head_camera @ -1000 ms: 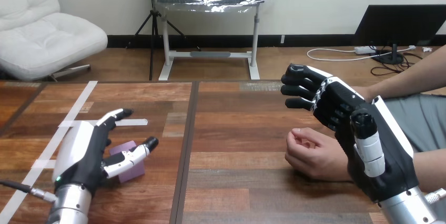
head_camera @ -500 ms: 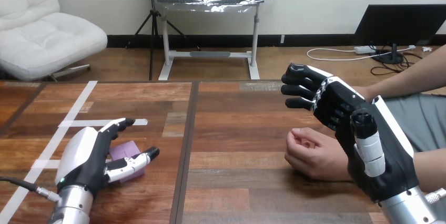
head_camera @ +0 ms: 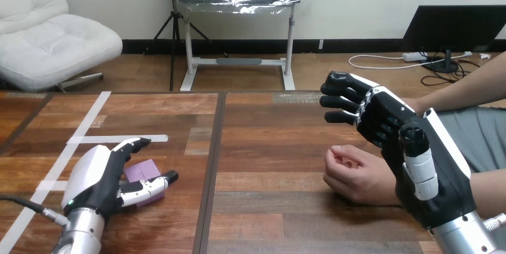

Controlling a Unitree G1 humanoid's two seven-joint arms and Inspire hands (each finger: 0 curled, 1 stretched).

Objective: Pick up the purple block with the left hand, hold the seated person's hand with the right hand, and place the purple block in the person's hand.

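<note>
The left hand lies low on the surface at about 7 o'clock in the view, a smooth white shell over its back and matte black beneath, ending a ribbed silver forearm. The purple block sits just off the hand's 2 o'clock, tucked into its crook and resting on the wood. It is a small, pale purple piece with flat faces and straight edges, its top face lighter than its side, and its near lower part is hidden behind the hand. I cannot tell whether the hand grips the block or only rests against it. The right hand stands raised at about 4 o'clock in the view. It is glossy black with white segments, its fingers spread and only gently bent toward 10 o'clock, holding nothing. At its 9 o'clock the person's hand rests on the surface as a loose fist, the wrist passing behind the robot's palm, so contact between the two cannot be judged. The surface is dark reddish planking with visible grain, split by a dark seam running from 12 to 6 o'clock. White tape strips cross its left part, beyond the block at about 11 o'clock.
</note>
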